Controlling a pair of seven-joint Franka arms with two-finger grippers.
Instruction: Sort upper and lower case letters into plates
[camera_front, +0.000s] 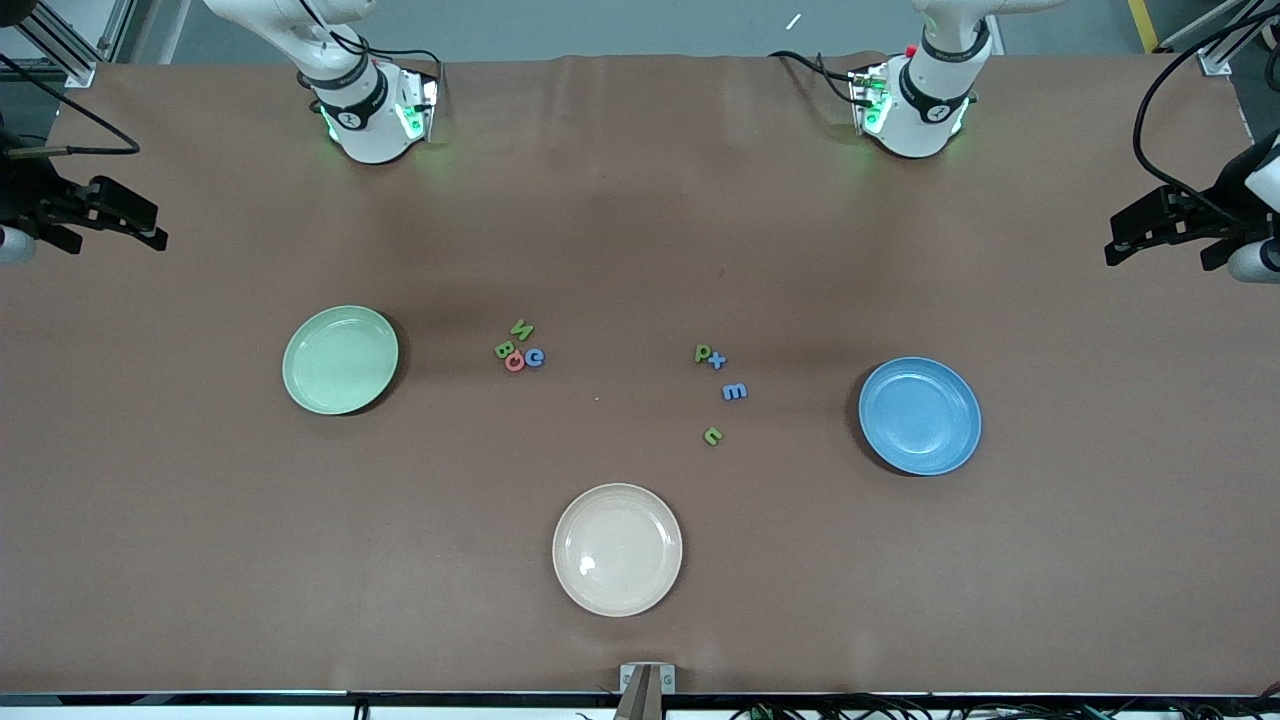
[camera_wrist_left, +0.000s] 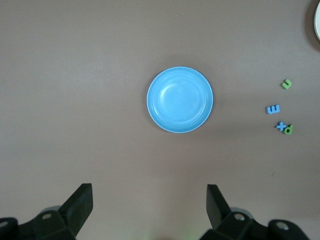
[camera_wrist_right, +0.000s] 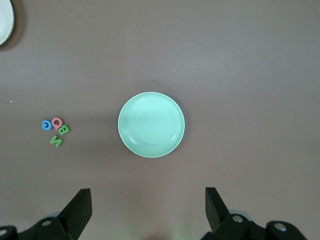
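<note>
Bare table (camera_front: 620, 250) separates the two letter clusters. Capital letters (camera_front: 519, 347) touch one another; lowercase letters (camera_front: 722, 390) lie looser.

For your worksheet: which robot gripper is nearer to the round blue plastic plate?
Left. The left gripper hangs open over the table's edge at the blue plate's end; the right gripper, also open, waits at the other end.
</note>
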